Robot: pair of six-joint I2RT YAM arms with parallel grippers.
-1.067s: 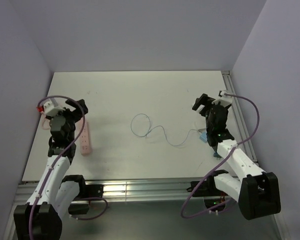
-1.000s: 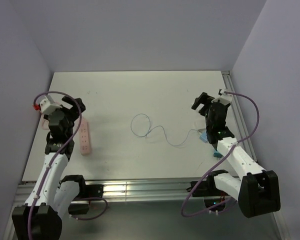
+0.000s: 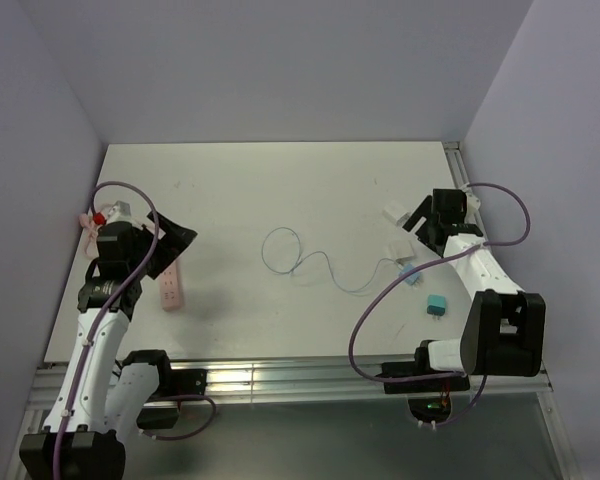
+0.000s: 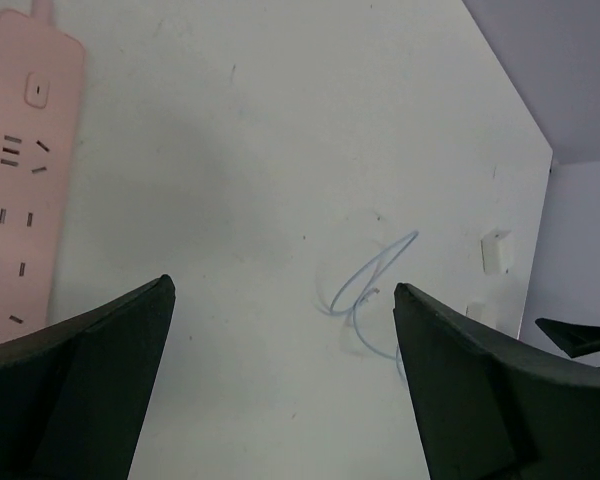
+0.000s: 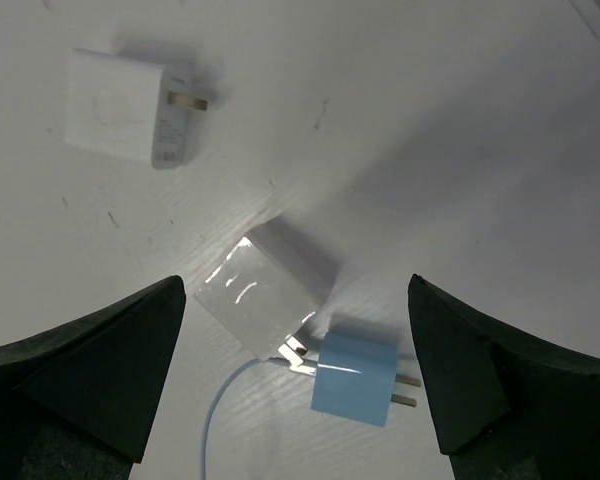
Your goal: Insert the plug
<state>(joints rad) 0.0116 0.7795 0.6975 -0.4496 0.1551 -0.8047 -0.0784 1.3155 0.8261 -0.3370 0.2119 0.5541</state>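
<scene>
At the near edge of the worktop (image 3: 280,180) the 2 arm bases are seen. The left gripper (image 4: 283,285) is held above the left part of the worktop with its jaws spread wide and nothing between them. Just beside it, along the left edge, a pink socket strip (image 4: 30,180) is laid flat with its slots facing up.

Beyond the left gripper, toward the middle of the worktop, a thin pale wire (image 4: 390,252) is curled into a loop. It lies flat, well apart from the left gripper and from the socket strip.

Near the right edge a small teal block (image 3: 437,305) is set. The right gripper (image 5: 296,280) is poised over that side, jaws wide and empty, close above the pronged plugs. Under it a blue adapter (image 5: 355,378) is found just beside a glossy white cube (image 5: 270,285), where the wire's other end arrives. Which of the 2 it joins cannot be told. Farther off, a white adapter (image 5: 120,120) with 2 prongs is laid alone.
</scene>
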